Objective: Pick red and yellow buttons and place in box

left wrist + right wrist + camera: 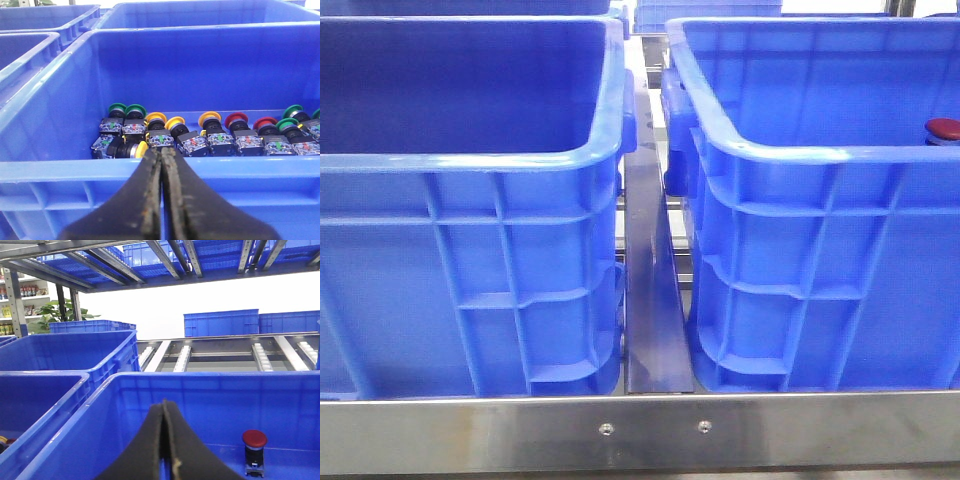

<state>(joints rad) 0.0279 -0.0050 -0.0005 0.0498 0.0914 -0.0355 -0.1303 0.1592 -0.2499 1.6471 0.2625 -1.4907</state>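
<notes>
A: Looking over the front view, what sits on the table (640, 432)?

B: Two big blue crates side by side, with a metal divider strip (650, 300) between them. The right crate (800, 270) is the box, with a whitish scuff on its front rim. The left crate (470, 270) has a cleaner rim.

A: Any buttons in the box?

B: One red button (944, 127) shows just above the box's near rim at the far right edge of the front view. The right wrist view shows it better: a red button (254, 438) standing upright on its black body on the floor of the box (210, 405).

A: And the supply?

B: In the left wrist view, a row of push buttons lies along the floor of a blue crate (150, 170): green buttons (126, 109), yellow buttons (165, 120) and red buttons (236, 120). This is probably the left crate, though I can't confirm it from that view alone.

A: The tools?

B: The left tool (162, 165) has its fingers pressed together with nothing between them, poised at the near rim of the supply crate. The right tool (165, 415) is likewise closed and empty, near the box, with the red button off to one side and apart from it.
</notes>
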